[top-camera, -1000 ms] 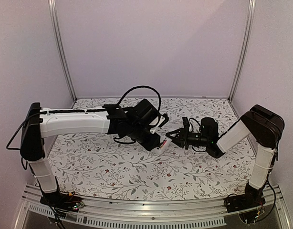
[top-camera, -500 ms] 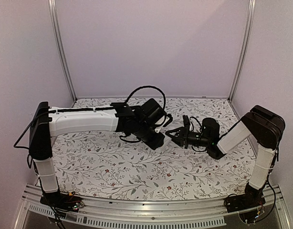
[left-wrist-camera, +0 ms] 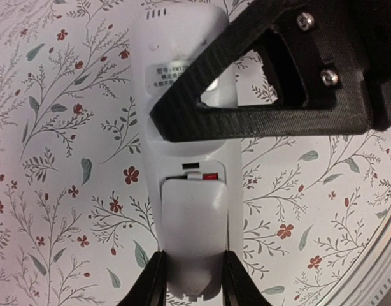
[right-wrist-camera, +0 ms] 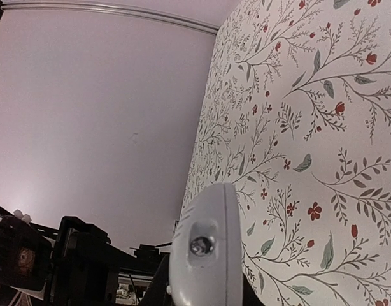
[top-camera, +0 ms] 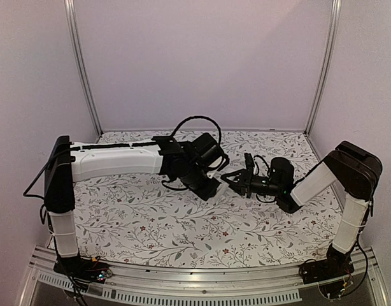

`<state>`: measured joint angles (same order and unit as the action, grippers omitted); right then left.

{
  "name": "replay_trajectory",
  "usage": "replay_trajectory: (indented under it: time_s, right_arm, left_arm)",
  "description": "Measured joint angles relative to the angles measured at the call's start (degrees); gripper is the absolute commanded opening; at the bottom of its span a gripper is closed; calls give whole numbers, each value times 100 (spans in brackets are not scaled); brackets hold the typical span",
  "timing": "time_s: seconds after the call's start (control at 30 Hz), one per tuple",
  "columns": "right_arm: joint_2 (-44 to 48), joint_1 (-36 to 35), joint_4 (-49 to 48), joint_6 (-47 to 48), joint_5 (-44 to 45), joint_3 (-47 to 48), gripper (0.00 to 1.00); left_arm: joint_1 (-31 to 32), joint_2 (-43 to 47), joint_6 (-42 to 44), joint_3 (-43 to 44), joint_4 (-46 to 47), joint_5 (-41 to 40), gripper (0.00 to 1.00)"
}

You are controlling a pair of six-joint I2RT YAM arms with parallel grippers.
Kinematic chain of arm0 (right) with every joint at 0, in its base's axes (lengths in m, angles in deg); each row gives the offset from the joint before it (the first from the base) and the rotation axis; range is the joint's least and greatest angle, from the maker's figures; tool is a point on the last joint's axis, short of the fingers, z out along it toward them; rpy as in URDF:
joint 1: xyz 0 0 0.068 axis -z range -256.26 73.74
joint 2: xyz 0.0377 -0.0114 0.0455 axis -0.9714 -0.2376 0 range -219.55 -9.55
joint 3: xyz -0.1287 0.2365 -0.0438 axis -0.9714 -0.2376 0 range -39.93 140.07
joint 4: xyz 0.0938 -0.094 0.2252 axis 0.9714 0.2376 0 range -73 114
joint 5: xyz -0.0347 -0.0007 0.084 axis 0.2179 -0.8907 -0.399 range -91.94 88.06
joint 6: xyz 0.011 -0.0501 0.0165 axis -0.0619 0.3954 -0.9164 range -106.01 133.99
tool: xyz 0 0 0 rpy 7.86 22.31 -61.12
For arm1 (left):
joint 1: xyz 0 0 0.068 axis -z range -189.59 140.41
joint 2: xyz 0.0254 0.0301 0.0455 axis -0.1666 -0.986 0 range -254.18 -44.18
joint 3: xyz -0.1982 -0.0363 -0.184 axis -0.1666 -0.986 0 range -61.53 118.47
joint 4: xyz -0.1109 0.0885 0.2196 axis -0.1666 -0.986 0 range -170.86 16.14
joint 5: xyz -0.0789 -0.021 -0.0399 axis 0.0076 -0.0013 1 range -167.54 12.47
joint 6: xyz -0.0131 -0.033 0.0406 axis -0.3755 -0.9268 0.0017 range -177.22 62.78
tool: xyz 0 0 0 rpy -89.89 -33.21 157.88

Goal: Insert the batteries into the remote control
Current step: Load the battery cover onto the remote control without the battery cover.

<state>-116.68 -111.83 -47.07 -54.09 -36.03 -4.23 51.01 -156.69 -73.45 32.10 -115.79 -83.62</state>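
The left end effector (left-wrist-camera: 190,284), clamped on the battery cover, has carried it rightward above the surface (left-wrist-camera: 62,140) to the remote control in the right end effector (top-camera: 228,180), which appears closed across its head. The bay's cover (left-wrist-camera: 192,220) sits nearly shut, a red battery (left-wrist-camera: 210,176) showing in the gap; loading looks almost finished.

- The left arm (top-camera: 119,162) extended level toward the right; the left gripper (left-wrist-camera: 192,284) clamped the battery cover over the remote control's bay.
- The right arm (top-camera: 313,182) reached left; the right gripper (top-camera: 228,180) gripped the same remote control.
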Motion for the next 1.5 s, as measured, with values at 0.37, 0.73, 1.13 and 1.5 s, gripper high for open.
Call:
replay_trajectory:
  time_s: [0.37, 0.73, 1.13, 1.5]
  right_arm:
    - [15, -42, 22, 17, 13, -33, 0]
    - [15, -44, 35, 44, 59, -33, 1]
    - [44, -59, 63, 107, 94, -33, 1]
    - [90, -76, 105, 155, 111, -48, 1]
  left_arm:
    - [-90, -57, -118, 55, -81, -55, 28]
    - [-92, -142, -105, 192, -138, 74, 28]
    - [-87, -278, -90, 407, -275, 157, 28]
    - [-90, -389, -116, 566, -402, 153, 40]
